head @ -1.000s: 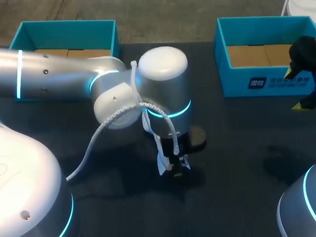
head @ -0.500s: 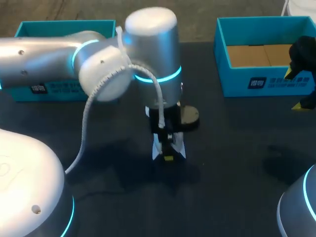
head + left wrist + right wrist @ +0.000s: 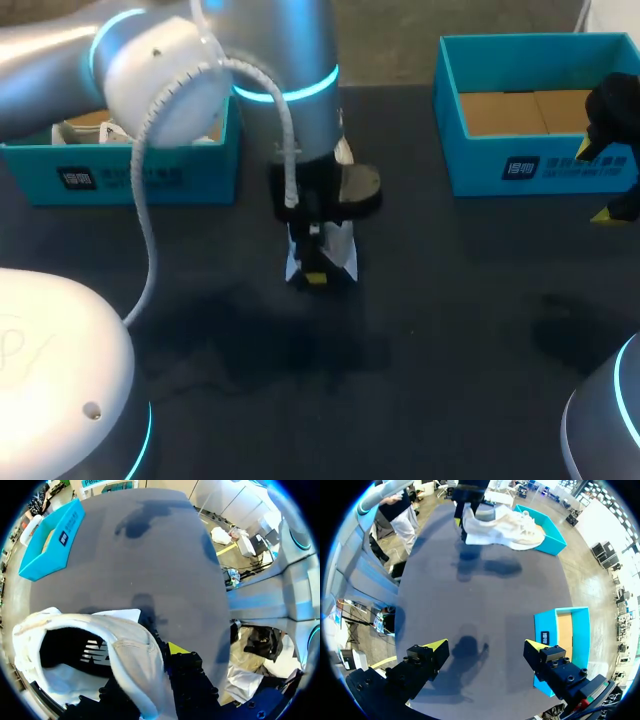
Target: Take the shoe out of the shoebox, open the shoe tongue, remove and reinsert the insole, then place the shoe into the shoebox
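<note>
- The table (image 3: 480, 330) has a dark, matte top, nearly black from above and grey in the wrist views.
- Two open turquoise boxes stand at its far edge, well apart. The left shoebox (image 3: 140, 175) is partly hidden behind the left arm (image 3: 280, 60), and something pale lies in it that I cannot make out. The right shoebox (image 3: 540, 165) shows only its brown cardboard floor.
- The white shoe (image 3: 505, 530) hangs in the air between the boxes, just beside the left one. It is roughly level, and its shadow (image 3: 492, 567) falls on the table below.
- The left gripper (image 3: 315, 272) points down and is clamped on the shoe's heel collar. In its wrist view one yellow tip lies outside the collar wall, while the other finger is hidden inside the dark opening.
- The right gripper (image 3: 485, 647) hovers above the table's right side, near the right shoebox. Its jaws are spread wide with nothing between them.
- A second, softer shadow lies on the table beneath the right gripper.
</note>
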